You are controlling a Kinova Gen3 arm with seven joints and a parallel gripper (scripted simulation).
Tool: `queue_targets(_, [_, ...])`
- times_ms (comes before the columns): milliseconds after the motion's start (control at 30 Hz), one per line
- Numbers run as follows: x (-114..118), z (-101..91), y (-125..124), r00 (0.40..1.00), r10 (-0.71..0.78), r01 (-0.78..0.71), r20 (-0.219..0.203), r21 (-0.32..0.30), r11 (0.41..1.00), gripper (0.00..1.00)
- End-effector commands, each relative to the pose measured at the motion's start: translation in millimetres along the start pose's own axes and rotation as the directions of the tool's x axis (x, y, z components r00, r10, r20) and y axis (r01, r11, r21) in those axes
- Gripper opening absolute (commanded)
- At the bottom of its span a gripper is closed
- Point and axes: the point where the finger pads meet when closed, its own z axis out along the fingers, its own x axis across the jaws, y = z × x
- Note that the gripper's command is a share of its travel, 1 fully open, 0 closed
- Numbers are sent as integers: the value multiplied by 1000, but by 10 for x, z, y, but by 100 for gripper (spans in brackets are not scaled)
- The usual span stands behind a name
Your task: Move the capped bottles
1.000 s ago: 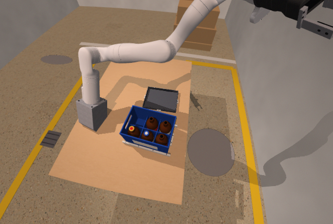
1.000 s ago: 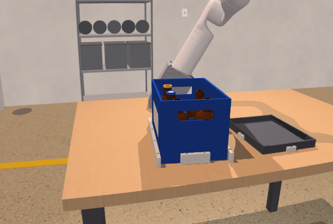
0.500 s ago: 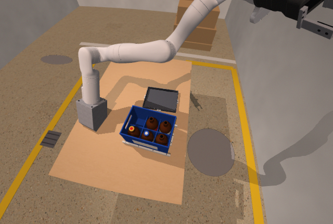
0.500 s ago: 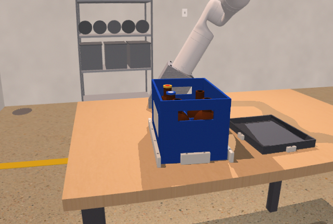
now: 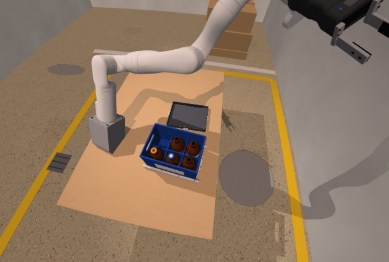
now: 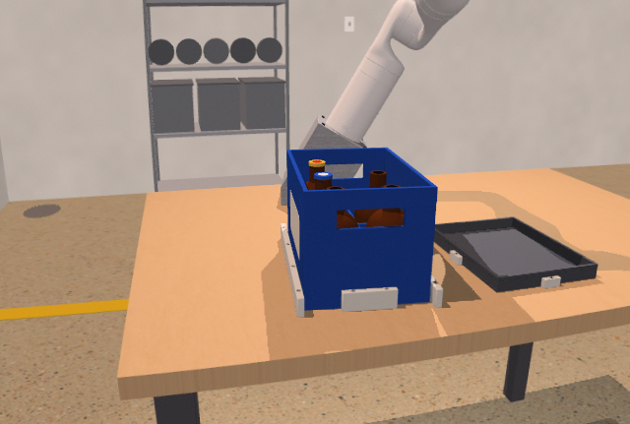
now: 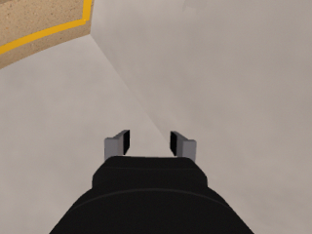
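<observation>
Left to right in the top view. Arm base (image 5: 106, 132) sits at the table's (image 5: 103, 186) left edge, arm rising up and reaching far right.

Blue crate (image 5: 151, 160) near table middle, six cells. Front row: red-capped bottle (image 5: 154, 151) left, blue-capped bottle (image 5: 171, 156) middle, open bottle (image 5: 188, 162) right. Back row: left cell without a bottle, open bottles in middle (image 5: 177, 142) and right (image 5: 192, 146) cells. All five upright, brown. Exterior view shows both caps (image 6: 317, 162) poking just above the crate (image 6: 366, 257) rim, open necks (image 6: 378, 177) in front of them and to their right.

Tray (image 5: 188, 116) dark, flat, just behind the crate and a bit right, close to it; touching or not, cannot tell. Nothing on it. In the exterior view the tray (image 6: 585, 264) lies to the crate's right.

Gripper (image 5: 367, 37) far top right, high up, well off the table, near the grey wall. Fingers (image 5: 348, 47) spread fully wide, nothing between them. Wrist view: gripper (image 7: 150, 143) faces bare wall, with a floor corner and yellow line at upper left.
</observation>
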Motion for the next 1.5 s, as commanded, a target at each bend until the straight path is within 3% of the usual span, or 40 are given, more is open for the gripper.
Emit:
queue_targets(0, [-74, 24, 82, 1000, 9, -9, 16, 16, 1000, 100])
queue_targets(667, [-583, 136, 50, 991, -12, -13, 135, 181, 983, 100])
queue_targets(1167, [-1056, 236, 7, 969, -49, -34, 240, 331, 943, 100])
queue_targets(1467, [-1268, 225, -66, 956, -74, -47, 282, 400, 915, 100])
